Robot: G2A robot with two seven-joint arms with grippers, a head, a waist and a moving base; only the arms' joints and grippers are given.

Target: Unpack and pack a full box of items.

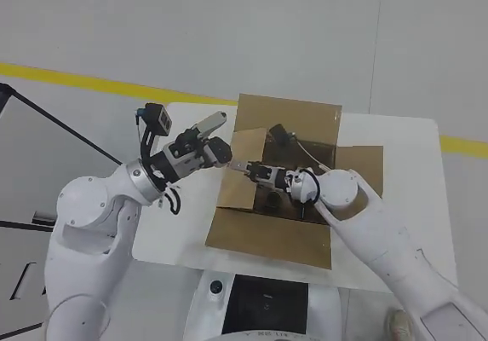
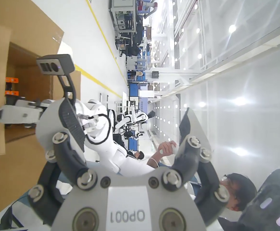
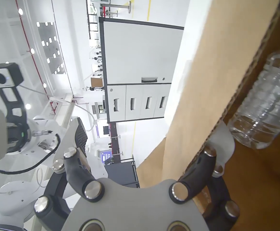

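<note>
Straddling the side flap (image 3: pixel 202 73) of the cardboard box (image 1: pixel 290 119), the right gripper (image 3: pixel 150 123) stands wide, one finger outside, one close against the inner face. Just beyond that inner finger a clear water bottle (image 3: pixel 262 104) lies in the box, base nearest, long axis running away. Farther off, the left gripper (image 2: pixel 130 126) hangs wide and empty; the right is nearer.

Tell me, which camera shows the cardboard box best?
The top view: the whole cardboard box shows from above, flaps spread, on the white table. The left wrist view catches its opening and orange items inside; the right wrist view, one flap up close and a clear plastic bottle inside.
</note>
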